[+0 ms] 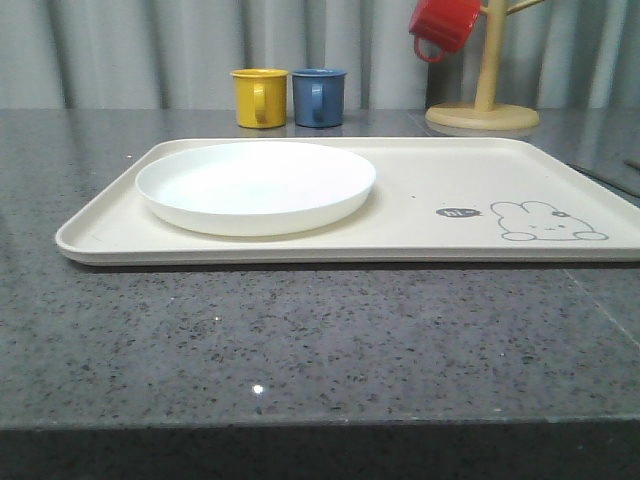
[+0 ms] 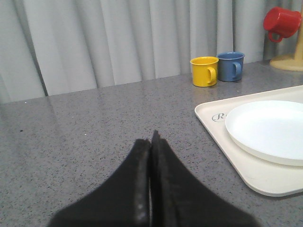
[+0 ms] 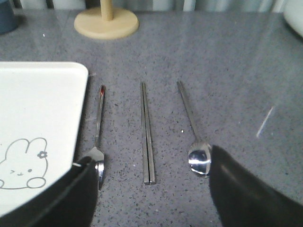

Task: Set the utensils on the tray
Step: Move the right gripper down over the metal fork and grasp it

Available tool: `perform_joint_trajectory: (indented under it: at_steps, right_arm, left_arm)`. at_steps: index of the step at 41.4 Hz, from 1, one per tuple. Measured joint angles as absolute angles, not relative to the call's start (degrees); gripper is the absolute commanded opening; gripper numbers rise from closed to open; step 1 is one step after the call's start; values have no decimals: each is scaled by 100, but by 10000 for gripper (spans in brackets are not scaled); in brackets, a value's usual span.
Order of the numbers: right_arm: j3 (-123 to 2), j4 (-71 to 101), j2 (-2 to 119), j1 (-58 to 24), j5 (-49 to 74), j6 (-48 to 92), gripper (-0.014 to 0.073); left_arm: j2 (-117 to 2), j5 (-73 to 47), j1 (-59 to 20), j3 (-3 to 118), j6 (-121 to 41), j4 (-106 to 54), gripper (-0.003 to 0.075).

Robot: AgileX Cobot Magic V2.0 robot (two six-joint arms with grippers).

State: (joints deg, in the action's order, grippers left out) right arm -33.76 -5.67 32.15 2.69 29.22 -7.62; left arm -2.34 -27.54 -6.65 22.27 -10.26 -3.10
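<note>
A grey speckled stone table (image 1: 300, 340) carries the cream tray (image 1: 440, 245), the largest item on it. The tray holds a round white plate (image 1: 256, 185) toward its left end, and the plate has nothing in it; a grey rabbit drawing (image 1: 545, 222) sits on the bare right part of the tray. No cutlery lies on the tray.

Behind the tray stand a yellow mug (image 1: 260, 97) and a blue mug (image 1: 319, 97), close together, and further right a wooden mug tree (image 1: 485, 95) with a red mug (image 1: 443, 24) hanging from it.

In the right wrist view the three utensils lie on the table just beside the tray's edge, side by side and roughly parallel, their long axes running along that edge toward the mug tree's base. The fork (image 3: 98, 137) is nearest the tray, the chopsticks (image 3: 147, 132) are in the middle as a touching pair, and the spoon (image 3: 193, 130) is farthest, its bowl at the gripper end.

The right gripper (image 3: 151, 189) has its fingers spread wide, holding nothing. The left gripper (image 2: 151, 179) hangs over bare table with its fingers pressed together, gripping nothing.
</note>
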Motion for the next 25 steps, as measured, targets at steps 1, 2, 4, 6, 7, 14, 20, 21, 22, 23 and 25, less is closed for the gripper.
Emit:
perform_joint_trajectory:
  at_steps: [1,2,4,6,7,14,20,21,22,23,25]
  right_arm:
    - [-3438,-567,3376,269,2950,-762,348]
    - [-3526,-567,3644,269,2974,-762,328]
    - [-3735,-567,4011,269,3037,-762,297]
    - [-3941,-567,4368,269,3131,-762,300]
    - [-4037,-567,4522,269,3206,-762,303]
    - [-4931,-567,5816,192,3910,-756,304]
    - [-5614,-532,6799,-147,4514,-674,304]
    - [-5714,-516,6887,-196,4585,-674,304]
    - [-5841,-504,7100,-257,4671,-665,304]
    - [-5934,-504,7221,-297,4731,-665,304]
    - [-6142,-478,7494,-367,4852,-652,304]
  left_arm:
    - [-234,-2754,-665,2227,-1026,-310,-19]
    - [-234,-2754,-665,2227,-1026,-310,-19]
    - [-234,-2754,-665,2227,-1026,-310,-19]
    - [-234,-2754,-665,2227,-1026,-310,-19]
    - [-234,-2754,-665,2227,-1026,-310,-19]
    - [-234,-2754,-665,2227,-1026,-310,-19]
    - [-234,-2754,-665,2227,-1026,-310,-19]
    - [-234,-2754,-665,2227,-1026,-310,-19]
    - [-234,-2754,-665,2227,-1026,-310,-19]
    - [-234,-2754,-665,2227,-1026,-310,-19]
    - [-234,-2754,-665,2227,-1026,-310,-19]
